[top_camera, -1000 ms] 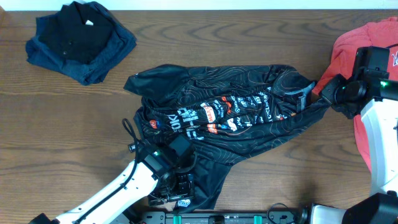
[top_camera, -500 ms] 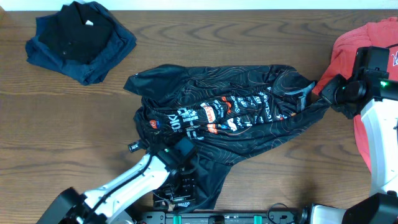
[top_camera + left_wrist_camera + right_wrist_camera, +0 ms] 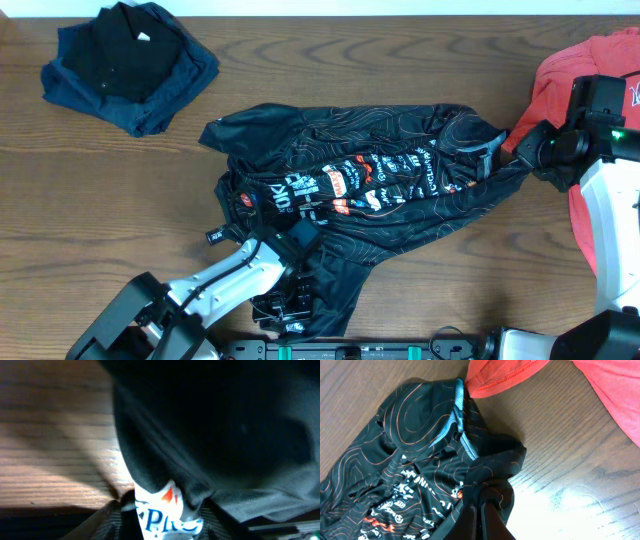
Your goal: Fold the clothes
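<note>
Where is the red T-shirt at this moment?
In the overhead view, the red T-shirt lies at the right edge of the table, partly hidden by the right arm, just past the jersey's right end.

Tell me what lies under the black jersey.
The wooden table shows around the jersey. Its folds cover whatever lies beneath; the coral T-shirt reaches its collar, overlap unclear.

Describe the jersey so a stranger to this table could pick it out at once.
On the wooden table, look mid-table, between the dark navy pile far left and the coral-red T-shirt at right. The jersey is the shiny black garment there, the only one with thin orange contour lines and sponsor logos.
</note>
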Robot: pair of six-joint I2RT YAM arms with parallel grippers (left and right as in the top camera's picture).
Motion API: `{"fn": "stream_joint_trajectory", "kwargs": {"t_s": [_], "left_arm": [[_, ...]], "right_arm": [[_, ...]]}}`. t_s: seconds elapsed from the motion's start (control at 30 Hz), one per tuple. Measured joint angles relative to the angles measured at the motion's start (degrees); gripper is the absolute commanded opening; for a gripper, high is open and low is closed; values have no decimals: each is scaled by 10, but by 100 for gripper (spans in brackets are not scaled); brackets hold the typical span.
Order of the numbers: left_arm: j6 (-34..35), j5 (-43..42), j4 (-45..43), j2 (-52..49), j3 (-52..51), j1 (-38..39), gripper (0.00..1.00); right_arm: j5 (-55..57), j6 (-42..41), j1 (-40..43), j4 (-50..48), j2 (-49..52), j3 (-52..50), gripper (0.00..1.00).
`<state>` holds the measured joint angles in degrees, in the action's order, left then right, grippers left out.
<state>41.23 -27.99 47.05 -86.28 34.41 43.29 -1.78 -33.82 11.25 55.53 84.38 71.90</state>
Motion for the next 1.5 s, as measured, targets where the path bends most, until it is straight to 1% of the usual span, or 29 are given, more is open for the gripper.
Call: {"fn": "stream_joint_trajectory", "kwargs": {"t_s": [0.03, 0.07, 0.27, 0.43, 0.63, 0.73, 0.87, 1.1, 1.23, 1.37, 1.5], "left_arm": [[-2, 1, 0, -2, 0, 0, 13], [-2, 1, 0, -2, 0, 0, 6], [-8, 1, 15, -2, 0, 0, 6], [-12, 19, 82, 14, 32, 0, 6], [-14, 76, 171, 112, 130, 0, 6], [-15, 96, 202, 163, 166, 0, 6], [-16, 119, 237, 221, 186, 0, 6], [7, 179, 316, 305, 198, 0, 6], [14, 193, 336, 342, 227, 0, 6], [20, 198, 355, 361, 267, 0, 6], [38, 220, 406, 363, 319, 0, 6]], "right_arm": [[0, 0, 0, 0, 0, 0, 1], [0, 1, 0, 0, 0, 0, 2], [0, 2, 0, 0, 0, 0, 2], [0, 2, 0, -4, 0, 0, 2], [0, 2, 0, -2, 0, 0, 2], [0, 2, 0, 6, 0, 0, 2], [0, 2, 0, 26, 0, 0, 2], [0, 1, 0, 76, -6, 0, 2], [0, 1, 0, 103, -42, 0, 2], [4, -1, 0, 135, -101, 1, 2], [35, -23, 0, 196, -156, 1, 1]]}}
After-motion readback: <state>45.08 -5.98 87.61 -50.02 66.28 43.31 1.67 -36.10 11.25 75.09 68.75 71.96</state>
